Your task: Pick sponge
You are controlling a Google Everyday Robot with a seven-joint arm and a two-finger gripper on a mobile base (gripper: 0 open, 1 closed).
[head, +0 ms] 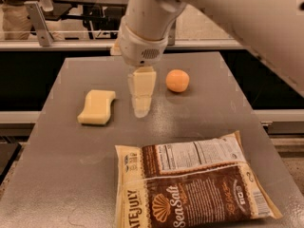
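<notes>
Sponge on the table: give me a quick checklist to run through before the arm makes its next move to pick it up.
1. The sponge is in view and uncovered: ok, it lies flat on the left part of the table.
2. The gripper is lined up over the sponge: not ok, it hangs to the sponge's right, between it and the orange ball.
3. The way across to the sponge is free: ok, nothing lies between them.
4. The orange ball and the Sea Salt chip bag lie apart from the sponge: ok.
5. The gripper's height above the table: cannot tell.
</notes>
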